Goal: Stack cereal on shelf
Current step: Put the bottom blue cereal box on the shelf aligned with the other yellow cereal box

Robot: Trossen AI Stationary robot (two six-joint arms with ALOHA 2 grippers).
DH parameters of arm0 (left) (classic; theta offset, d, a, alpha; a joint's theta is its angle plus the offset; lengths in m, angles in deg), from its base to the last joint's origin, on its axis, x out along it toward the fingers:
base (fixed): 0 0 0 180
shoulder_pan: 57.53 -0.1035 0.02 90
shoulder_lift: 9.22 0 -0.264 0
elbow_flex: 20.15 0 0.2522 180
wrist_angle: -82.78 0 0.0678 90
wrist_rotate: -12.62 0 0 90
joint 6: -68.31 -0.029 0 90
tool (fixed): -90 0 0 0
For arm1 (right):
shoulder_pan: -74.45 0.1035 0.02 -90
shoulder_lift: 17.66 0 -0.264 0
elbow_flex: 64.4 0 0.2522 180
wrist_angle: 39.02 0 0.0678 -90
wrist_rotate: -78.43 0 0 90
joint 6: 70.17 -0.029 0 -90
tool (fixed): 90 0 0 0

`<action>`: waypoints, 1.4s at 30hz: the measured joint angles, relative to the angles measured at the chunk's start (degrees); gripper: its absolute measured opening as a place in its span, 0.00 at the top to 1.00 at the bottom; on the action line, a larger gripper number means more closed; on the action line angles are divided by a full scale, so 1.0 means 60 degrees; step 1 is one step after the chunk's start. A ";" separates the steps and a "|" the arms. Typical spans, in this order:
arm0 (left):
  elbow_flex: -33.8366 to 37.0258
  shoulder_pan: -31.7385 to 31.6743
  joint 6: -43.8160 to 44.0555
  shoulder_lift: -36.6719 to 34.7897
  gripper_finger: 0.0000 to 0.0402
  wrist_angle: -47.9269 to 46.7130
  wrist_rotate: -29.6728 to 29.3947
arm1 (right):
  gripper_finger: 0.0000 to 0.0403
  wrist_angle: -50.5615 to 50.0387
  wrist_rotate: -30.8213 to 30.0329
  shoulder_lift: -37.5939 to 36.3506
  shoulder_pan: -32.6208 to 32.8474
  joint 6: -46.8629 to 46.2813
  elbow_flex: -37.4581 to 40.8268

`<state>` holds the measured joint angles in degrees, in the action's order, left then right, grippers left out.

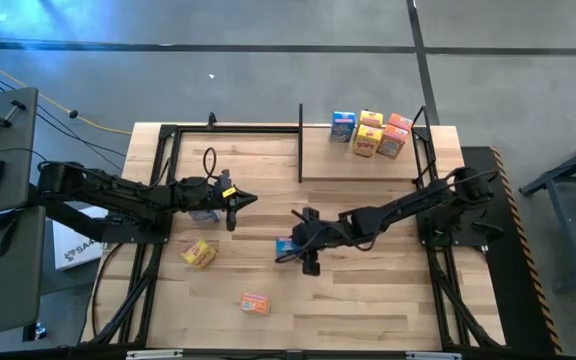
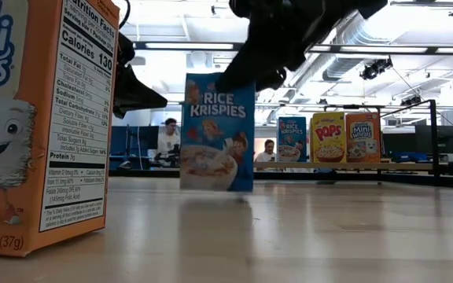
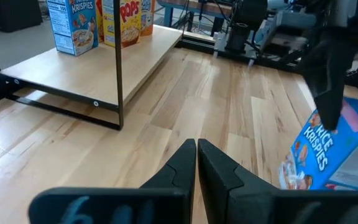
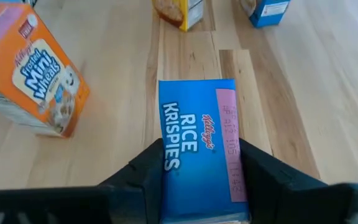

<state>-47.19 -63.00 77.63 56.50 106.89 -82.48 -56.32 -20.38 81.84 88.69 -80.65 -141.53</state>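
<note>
Your right fingers sit either side of the blue Rice Krispies box, gripping it; it hangs above mid-counter, well short of the shelf, where other cereal boxes already stand. You're at the pick-up step: next you need a carry over the shelf's rail. Your left fingers are pressed together on nothing, waiting nearby
</note>
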 joint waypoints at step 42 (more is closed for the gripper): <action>0.0000 -0.0022 -0.0080 0.0004 0.98 -0.0098 -0.0215 | 0.64 -0.3506 0.1802 -0.3243 -0.7690 0.5618 0.1082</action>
<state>-47.19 -63.14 77.15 56.52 106.30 -83.77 -77.35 -9.57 62.39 42.55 -46.95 -135.04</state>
